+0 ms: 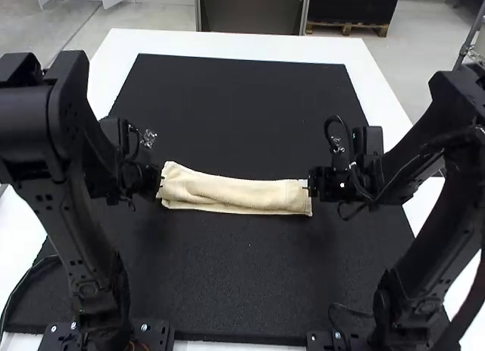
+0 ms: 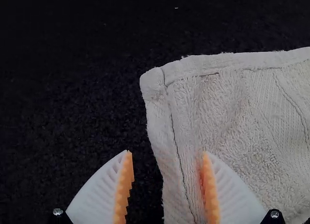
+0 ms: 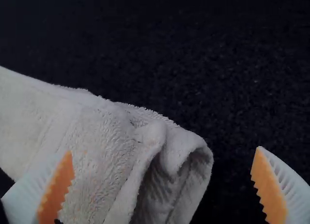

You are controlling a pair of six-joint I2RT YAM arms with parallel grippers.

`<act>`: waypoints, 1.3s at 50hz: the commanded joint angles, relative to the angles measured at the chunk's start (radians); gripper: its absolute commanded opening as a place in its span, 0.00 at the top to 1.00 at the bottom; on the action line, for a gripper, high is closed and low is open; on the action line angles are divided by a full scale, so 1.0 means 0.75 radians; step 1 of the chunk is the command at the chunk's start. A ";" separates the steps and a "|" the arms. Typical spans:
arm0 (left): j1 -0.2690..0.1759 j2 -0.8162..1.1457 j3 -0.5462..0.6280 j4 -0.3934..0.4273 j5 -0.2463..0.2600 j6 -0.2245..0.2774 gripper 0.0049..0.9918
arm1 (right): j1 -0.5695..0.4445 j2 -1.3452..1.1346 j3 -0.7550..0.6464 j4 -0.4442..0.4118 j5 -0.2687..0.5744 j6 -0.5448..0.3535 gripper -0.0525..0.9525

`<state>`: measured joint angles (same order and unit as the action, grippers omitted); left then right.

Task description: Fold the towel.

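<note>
Towel [image 1: 235, 195]: narrow strip on mat [image 1: 235, 267], prob. folded lengthwise alr.; layers curled open at R end.
L grip [image 2: 167, 153]: spread, astride L end hem; one tip over towel, other over mat; contact unclear.
R grip [image 3: 163, 151]: spread wide, astride R end; same split, towel one side, mat other; contact unclear.
Long axis: L–R, straight betw. both grips; towel inboard of each, i.e. R of L grip, L of R grip.
Nearer arm: neither, approx. equal, one per end.
Next: prob. pinch end(s), bring one over onto other.
Risk: top layer only caught at R end, strip unrolling.
</note>
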<state>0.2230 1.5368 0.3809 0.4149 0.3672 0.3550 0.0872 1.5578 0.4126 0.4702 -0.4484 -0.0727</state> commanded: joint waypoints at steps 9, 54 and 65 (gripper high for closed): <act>0.048 -0.018 -0.003 0.052 -0.009 -0.003 0.49 | -0.018 0.001 0.010 0.009 -0.001 -0.030 0.05; 0.110 -0.022 0.018 0.132 0.034 -0.072 0.03 | -0.012 0.138 0.153 -0.167 -0.040 -0.077 0.05; 0.118 -0.022 0.020 0.136 0.057 -0.072 0.03 | -0.002 0.193 0.180 -0.177 -0.085 -0.067 0.05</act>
<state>0.3019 1.5372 0.3813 0.5064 0.3832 0.3092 0.0875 1.6855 0.5213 0.3389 -0.4683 -0.1204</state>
